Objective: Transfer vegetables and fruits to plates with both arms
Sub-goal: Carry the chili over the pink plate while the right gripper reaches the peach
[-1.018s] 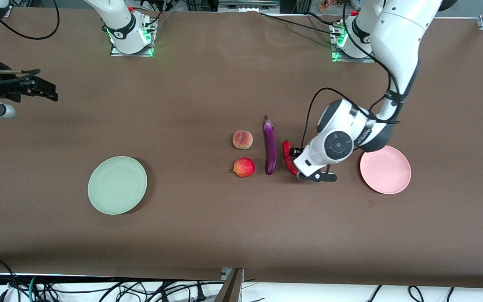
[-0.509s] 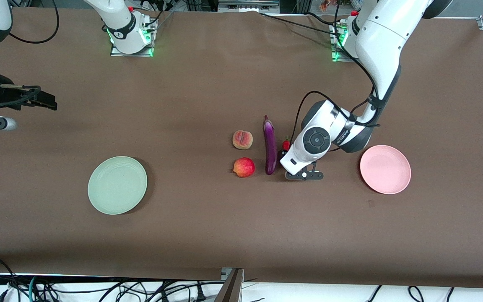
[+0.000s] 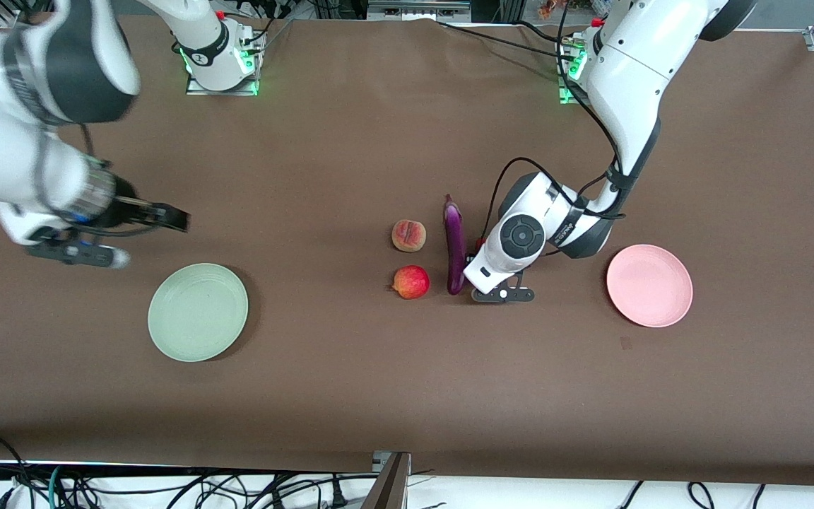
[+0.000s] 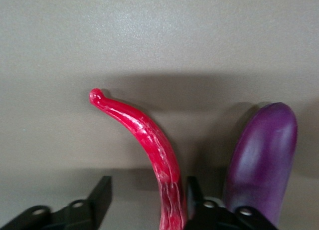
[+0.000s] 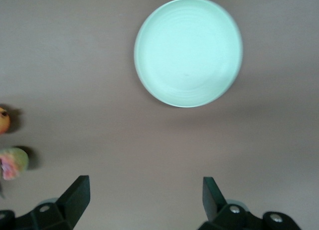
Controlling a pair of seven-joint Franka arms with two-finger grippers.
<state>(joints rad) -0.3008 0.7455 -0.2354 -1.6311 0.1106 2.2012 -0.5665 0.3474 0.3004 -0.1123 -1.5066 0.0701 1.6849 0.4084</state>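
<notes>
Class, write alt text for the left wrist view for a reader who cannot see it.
A curved red chili pepper lies on the brown table between the two black fingers of the left hand, not yet gripped. The rounded end of a purple eggplant lies beside it.

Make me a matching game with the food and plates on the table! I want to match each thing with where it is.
Things:
1. chili
2. eggplant
3. peach
4. green plate

Places:
A. toward the right arm's end of the table, with nothing on it
B. between the fingers of the left pincer
C. lying between the two round fruits and the chili
D. just farther from the front camera than the red apple

Pairs: 1-B, 2-C, 3-D, 4-A
</notes>
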